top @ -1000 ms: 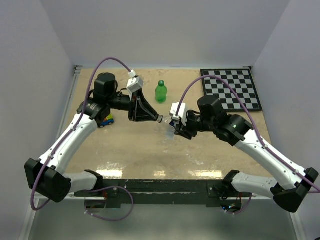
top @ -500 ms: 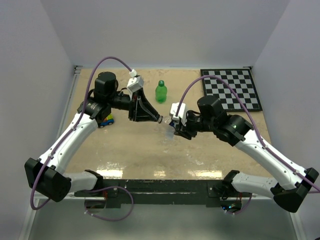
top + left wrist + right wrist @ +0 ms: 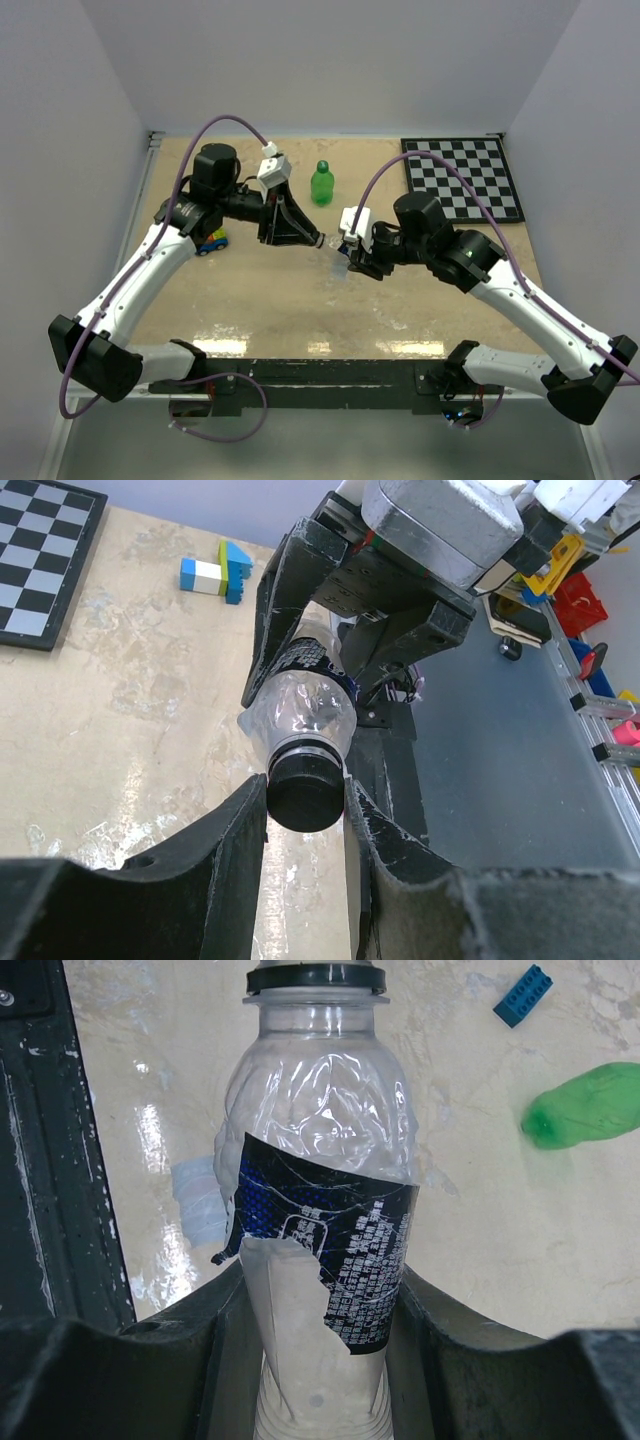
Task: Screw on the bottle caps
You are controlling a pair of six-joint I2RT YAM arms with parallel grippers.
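Grippers meet nose to nose above the middle of the table [image 3: 400, 300], and the clear bottle [image 3: 320, 1110] is slung between the 2 of them, up off the surface. The right gripper [image 3: 347, 260] has the body: both fingers [image 3: 215, 1335] press against the lower sides of the bottle, just below the torn dark label [image 3: 330, 1260], jaws drawn in narrow around the plastic. Over at the other end, the left gripper [image 3: 305, 800] has the black cap [image 3: 305, 798] pinched between its 2 padded fingers [image 3: 235, 850], and that cap sits right at the bottle's mouth, with a gap of clear neck between it and the neck ring. From the right wrist you see the neck ring as a dark band near the top of the bottle. How far the cap is threaded on, I cannot tell.

Behind the pair, the green bottle [image 3: 320, 184] lies on its side on the table, well apart from both arms, with a green top; whether that top is screwed tight is too small to judge. A checkerboard [image 3: 463, 178] lies in the far right corner. Toy bricks [image 3: 211, 241] sit beside the left arm's elbow, and 1 blue brick [image 3: 522, 994] lies on the table near the green bottle in the right wrist view.
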